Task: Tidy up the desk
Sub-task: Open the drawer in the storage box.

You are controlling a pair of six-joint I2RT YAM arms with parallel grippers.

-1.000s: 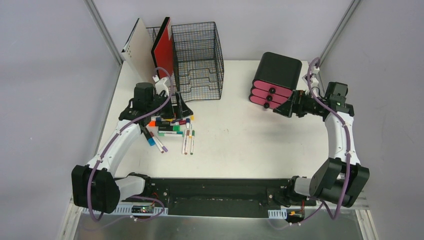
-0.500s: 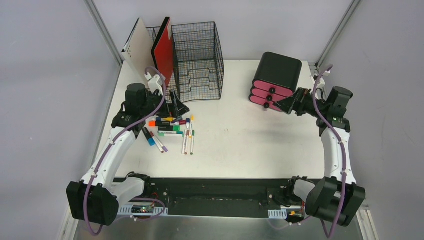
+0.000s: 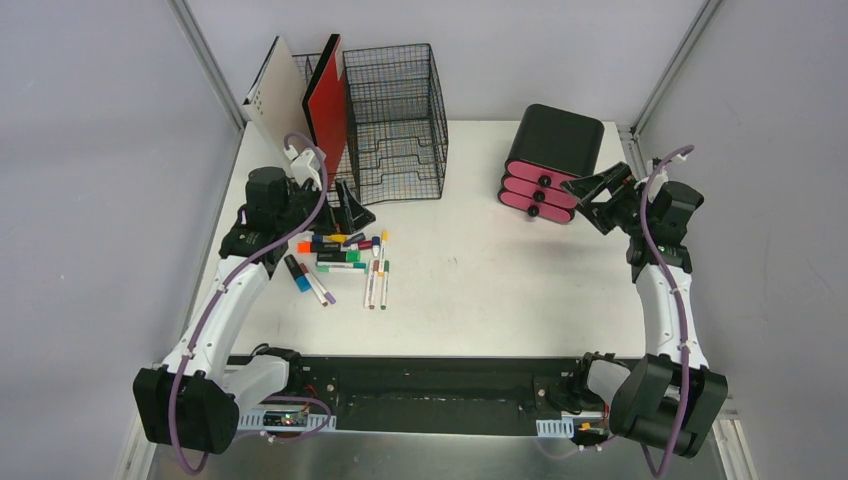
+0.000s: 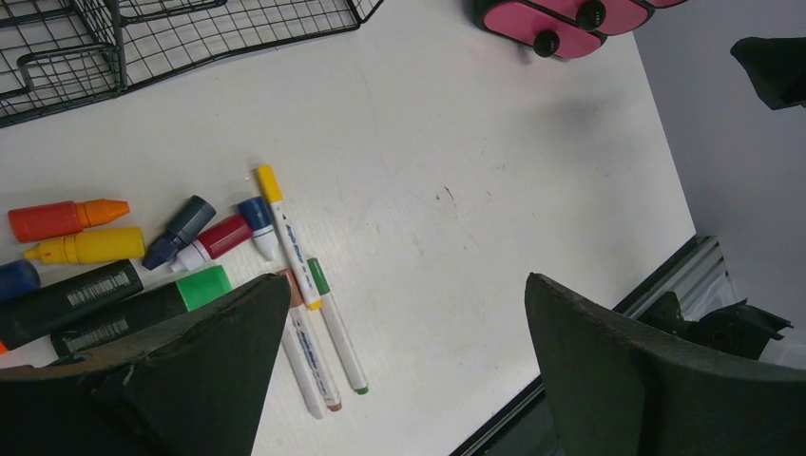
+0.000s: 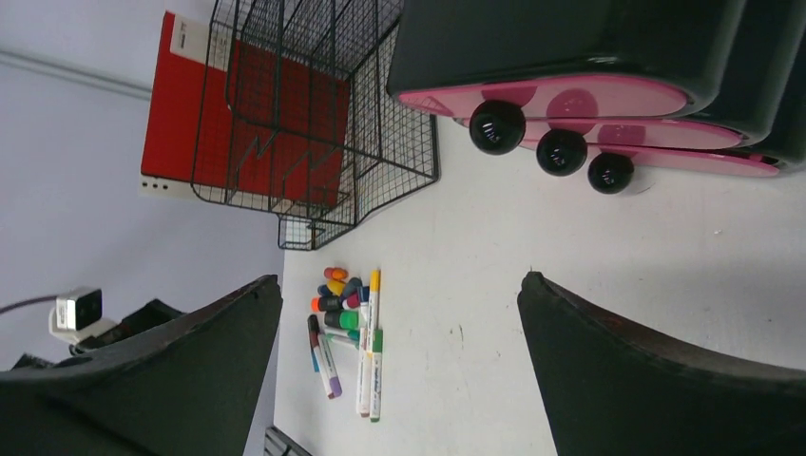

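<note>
The surface fills the middle of the top view, walled on three sides, with the arm bases along its near edge. It is far from tidy: a heap of pens lies loose on its left half, many touching or overlapping. The mesh rack stands at the far left with a red folder standing in it. The drawer box sits at the far right with all three pink drawers closed.

The left claw is released and holds nothing. It hangs above the far edge of the heap, near the rack. The right claw is also released and empty, just beside the drawer fronts, and its camera looks at the three knobs.

I judge this an early step, an approach before any grasp, with nothing put away yet. One likely next move is for the right claw to line up on a single knob, pinch it and pull straight out. The left claw would need to drop onto one pen with its jaws set across the barrel. The pens lie so close that it could catch two.
</note>
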